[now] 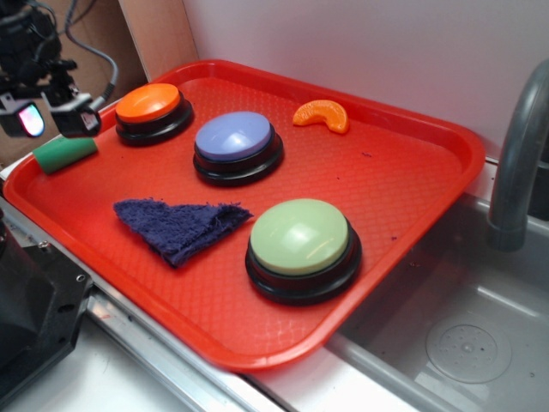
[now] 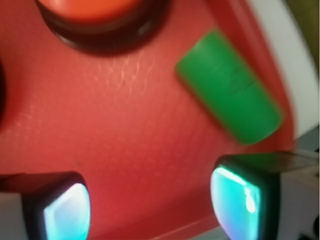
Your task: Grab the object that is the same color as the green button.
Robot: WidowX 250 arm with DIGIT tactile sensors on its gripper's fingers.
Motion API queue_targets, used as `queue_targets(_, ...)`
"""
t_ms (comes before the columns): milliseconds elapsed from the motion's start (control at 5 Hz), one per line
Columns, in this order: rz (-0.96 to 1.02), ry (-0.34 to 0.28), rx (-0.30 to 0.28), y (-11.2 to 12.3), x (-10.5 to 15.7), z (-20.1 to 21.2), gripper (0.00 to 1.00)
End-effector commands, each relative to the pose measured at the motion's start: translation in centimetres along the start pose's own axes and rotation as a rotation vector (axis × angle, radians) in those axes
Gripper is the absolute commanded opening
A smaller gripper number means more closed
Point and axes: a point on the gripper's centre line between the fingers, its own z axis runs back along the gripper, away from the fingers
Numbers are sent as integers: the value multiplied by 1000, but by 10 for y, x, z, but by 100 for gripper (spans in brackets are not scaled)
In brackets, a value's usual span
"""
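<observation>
Exterior view: my tool [image 1: 51,116] hangs over the far left corner of the red tray [image 1: 412,172], fingers spread, nothing between them. The green cylinder [image 1: 64,154] lies on its side just below my tool, against the tray's left rim, near the orange button [image 1: 150,103]. The green button [image 1: 300,238] sits well apart at the tray's near side, beside a blue cloth [image 1: 180,225]. Wrist view: my two pads [image 2: 67,212] are wide apart and empty, the green cylinder [image 2: 227,92] lies tilted beside the rim, just ahead of the right-hand pad, not touching it.
</observation>
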Motion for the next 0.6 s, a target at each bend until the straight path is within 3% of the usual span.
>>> queue_targets(0, -260, -90, 100, 21, 26, -12, 100)
queue_targets(400, -299, -41, -21, 21, 25, -45, 100)
